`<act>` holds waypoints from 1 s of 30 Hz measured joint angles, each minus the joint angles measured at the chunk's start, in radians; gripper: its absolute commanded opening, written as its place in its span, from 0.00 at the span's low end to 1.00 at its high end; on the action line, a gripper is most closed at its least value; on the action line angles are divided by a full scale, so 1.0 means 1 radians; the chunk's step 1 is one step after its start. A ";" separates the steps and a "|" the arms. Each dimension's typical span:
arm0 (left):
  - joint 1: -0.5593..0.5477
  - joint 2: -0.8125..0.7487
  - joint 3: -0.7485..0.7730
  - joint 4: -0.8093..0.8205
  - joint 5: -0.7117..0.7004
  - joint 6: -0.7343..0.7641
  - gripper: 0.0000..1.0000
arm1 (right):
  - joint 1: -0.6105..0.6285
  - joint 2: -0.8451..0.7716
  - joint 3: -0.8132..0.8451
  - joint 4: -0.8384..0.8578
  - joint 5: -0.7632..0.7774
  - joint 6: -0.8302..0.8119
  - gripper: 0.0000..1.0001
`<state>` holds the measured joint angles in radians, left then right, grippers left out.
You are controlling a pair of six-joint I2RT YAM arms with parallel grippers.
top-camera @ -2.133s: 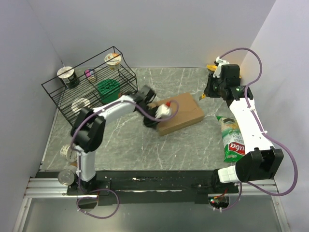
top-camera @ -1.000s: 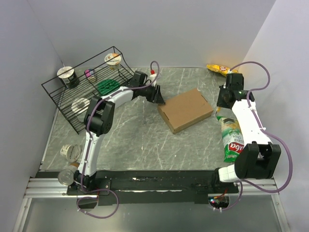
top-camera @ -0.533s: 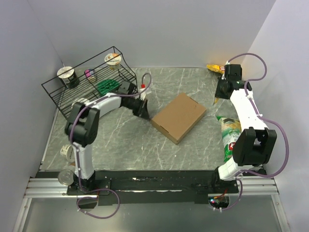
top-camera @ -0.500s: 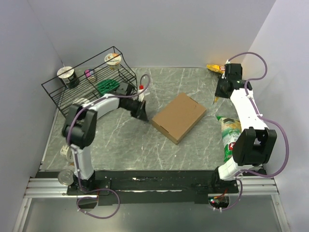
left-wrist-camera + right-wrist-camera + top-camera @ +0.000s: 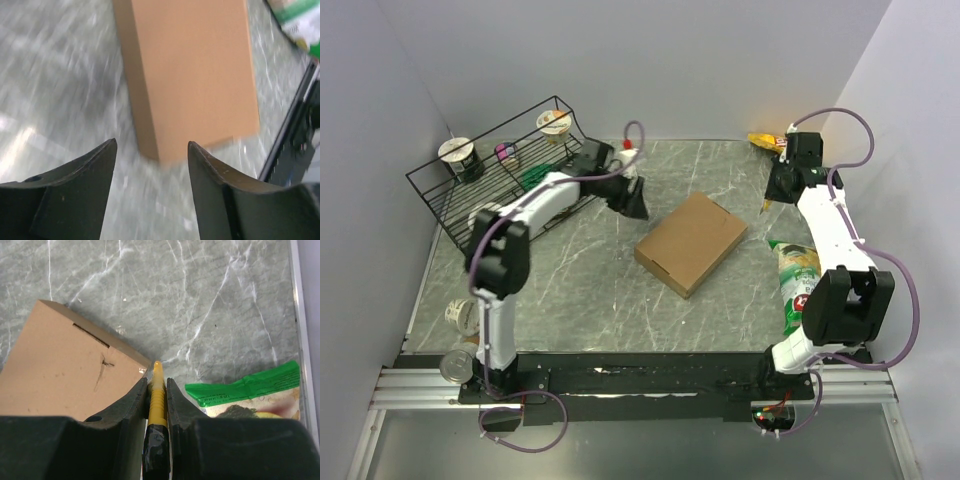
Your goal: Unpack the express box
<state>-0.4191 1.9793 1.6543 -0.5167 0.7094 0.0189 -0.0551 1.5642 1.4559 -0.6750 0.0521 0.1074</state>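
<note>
From above: the box [image 5: 691,243] lies shut and flat in the middle of the desk [image 5: 580,290], turned at an angle. The left claw [image 5: 633,203] hangs just off its far-left corner and looks clear of it. The right claw [image 5: 775,190] sits off the far-right corner with a yellow tool [image 5: 764,206] pointing down at the desk.

Left wrist now, blurred, but the fingers are plainly spread with nothing between them, and the box stretches away ahead, one corner nearest the claw.

Right wrist: the claw is pinched tight on the tool, its tip just beside the box's corner. A slot [image 5: 91,335] shows in the box top, and a green bag [image 5: 245,390] lies to the right.

The step looks like working the tool under a flap. My call is that the box will skate on this smooth desk, so the left claw should press down on the lid first. Then bring the tip in low along the slot edge, shallow and slow, levering rather than stabbing.
</note>
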 measured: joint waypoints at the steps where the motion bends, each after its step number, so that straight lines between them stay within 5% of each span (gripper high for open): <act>1: -0.018 0.048 0.042 0.013 -0.005 -0.020 0.68 | 0.000 -0.006 -0.008 0.001 -0.001 0.000 0.00; 7: -0.122 0.233 0.170 0.068 -0.035 -0.113 0.70 | 0.000 -0.068 -0.061 0.002 0.000 0.000 0.00; 13: -0.147 0.285 0.163 0.096 -0.061 -0.181 0.44 | 0.000 -0.120 -0.107 0.002 0.000 0.000 0.00; 19: -0.130 0.168 -0.047 0.177 -0.100 -0.271 0.15 | 0.000 -0.126 -0.116 0.002 -0.007 0.000 0.00; 28: 0.019 -0.149 -0.396 0.112 -0.287 -0.336 0.10 | -0.001 -0.077 -0.105 0.002 -0.048 0.021 0.00; 30: 0.073 -0.235 -0.481 0.106 -0.323 -0.369 0.22 | 0.006 -0.037 -0.080 0.002 -0.065 0.031 0.00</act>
<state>-0.3458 1.7447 1.1728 -0.4107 0.3862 -0.3500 -0.0486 1.5272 1.3754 -0.6727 -0.0132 0.1383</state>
